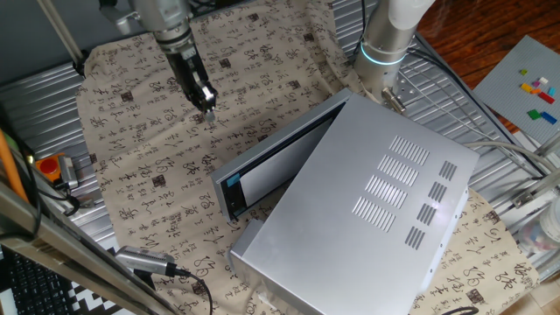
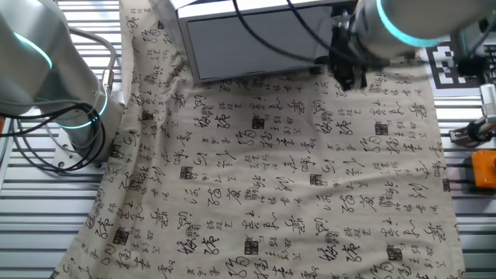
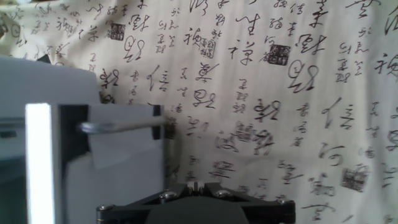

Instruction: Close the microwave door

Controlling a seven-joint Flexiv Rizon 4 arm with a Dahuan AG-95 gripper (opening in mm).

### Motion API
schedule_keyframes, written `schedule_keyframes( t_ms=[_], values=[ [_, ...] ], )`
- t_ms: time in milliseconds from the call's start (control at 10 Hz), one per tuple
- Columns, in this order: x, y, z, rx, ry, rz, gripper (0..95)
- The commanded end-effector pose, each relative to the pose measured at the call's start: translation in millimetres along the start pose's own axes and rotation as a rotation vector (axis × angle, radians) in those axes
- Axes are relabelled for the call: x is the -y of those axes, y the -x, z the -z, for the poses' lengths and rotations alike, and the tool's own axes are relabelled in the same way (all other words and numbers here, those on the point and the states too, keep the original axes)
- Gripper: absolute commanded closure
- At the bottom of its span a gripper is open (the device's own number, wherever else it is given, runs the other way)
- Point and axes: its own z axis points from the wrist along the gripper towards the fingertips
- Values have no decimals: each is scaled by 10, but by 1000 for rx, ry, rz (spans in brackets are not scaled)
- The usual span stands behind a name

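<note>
The microwave (image 1: 376, 210) is a large silver box with vent slots, lying at an angle on the patterned cloth. The microwave door (image 1: 280, 159) stands slightly ajar along the box's left side, with a blue-lit strip at its near end. In the other fixed view the door (image 2: 256, 43) faces me at the top. My gripper (image 1: 207, 103) hangs over the cloth, to the left of the door and apart from it, fingers together and empty. It also shows in the other fixed view (image 2: 347, 77). In the hand view the door (image 3: 121, 168) fills the lower left, with my gripper (image 3: 195, 184) at the bottom edge.
The patterned cloth (image 1: 149, 175) covers the table. A second robot arm base (image 1: 382, 52) stands behind the microwave and shows in the other fixed view (image 2: 74, 116). An orange object (image 1: 51, 166) sits at the left edge. A grey plate with small bricks (image 1: 534, 92) lies at the right.
</note>
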Motion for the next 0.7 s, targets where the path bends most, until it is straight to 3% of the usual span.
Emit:
schedule_keyframes(
  t_ms=[100, 400, 700],
  values=[
    [-176, 67, -4, -1, 0, -42, 950],
    [-538, 128, -77, -2, -4, -130, 950],
    [-786, 142, -148, -5, 0, -187, 950]
  ],
)
